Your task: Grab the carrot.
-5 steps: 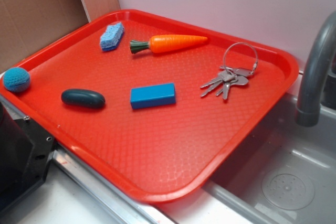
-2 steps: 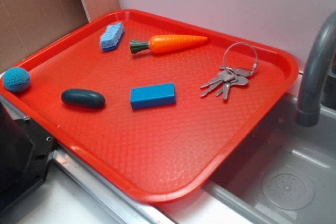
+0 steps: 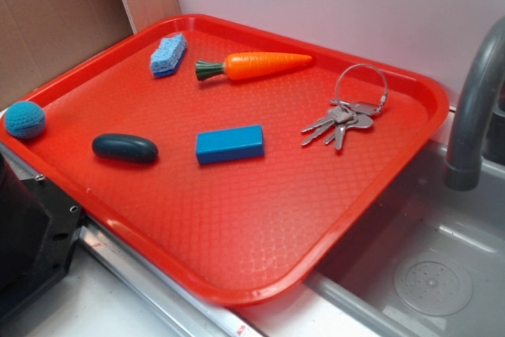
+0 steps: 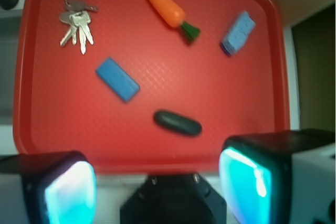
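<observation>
The gripper hangs above the near edge of the red tray, its two fingers spread wide apart with nothing between them; it grasps nothing and touches nothing. In the wrist view the pads glow cyan at the bottom of the frame, on either side of the dark mount. In the exterior view only a dark blurred part of the arm shows at the top left corner, beyond the tray's rim.

The carrot lies flat near the tray's far edge, its point turned toward the keys and its dark green stem toward the sponge. In the wrist view the carrot sits at the top, well away from the fingers.

No brand, label or writing can be read on any object.

The light blue sponge lies near the far left corner, just beside the carrot's stem but apart from it. A bunch of keys on a wire ring rests near the right edge. A blue block sits about mid-tray, and a dark oval object lies to its left, nearer the left edge. A teal crocheted ball rests on the left rim. The near half of the tray is bare. A grey faucet rises just past the right edge, over a sink basin.
</observation>
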Controlling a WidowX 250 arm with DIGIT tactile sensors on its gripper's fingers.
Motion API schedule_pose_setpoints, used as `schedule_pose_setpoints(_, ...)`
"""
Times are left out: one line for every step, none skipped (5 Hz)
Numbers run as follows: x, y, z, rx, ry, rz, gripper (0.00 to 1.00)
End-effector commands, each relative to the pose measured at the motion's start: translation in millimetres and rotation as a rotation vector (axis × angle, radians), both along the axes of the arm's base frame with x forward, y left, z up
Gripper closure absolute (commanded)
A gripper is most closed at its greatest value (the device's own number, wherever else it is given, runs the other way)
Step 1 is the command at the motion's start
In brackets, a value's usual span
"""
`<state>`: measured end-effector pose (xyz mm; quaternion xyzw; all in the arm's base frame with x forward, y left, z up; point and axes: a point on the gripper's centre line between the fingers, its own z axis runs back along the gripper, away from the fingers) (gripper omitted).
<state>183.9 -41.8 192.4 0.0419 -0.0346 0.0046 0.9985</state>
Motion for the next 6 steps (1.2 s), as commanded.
schedule_pose_setpoints(102.0, 20.7, -50.2, 0.113, -0.032, -0.218, 0.00)
schedule_pose_setpoints(141.7, 40.3, -96.9, 0.074, 0.036, -0.382, 0.00)
schedule_pose_setpoints(148.0, 55.3, -114.7, 0.099, 0.051, -0.417, 0.00)
schedule_pose_setpoints(146.6, 68.6, -124.2, 0.104, 0.080, -0.399, 0.00)
schedule_pose_setpoints(143.1, 70.2, -128.5, 0.098, 0.096, -0.387, 0.00)
schedule_pose_setpoints(137.9, 72.7, -147.5, 0.091, 0.136, -0.363, 0.00)
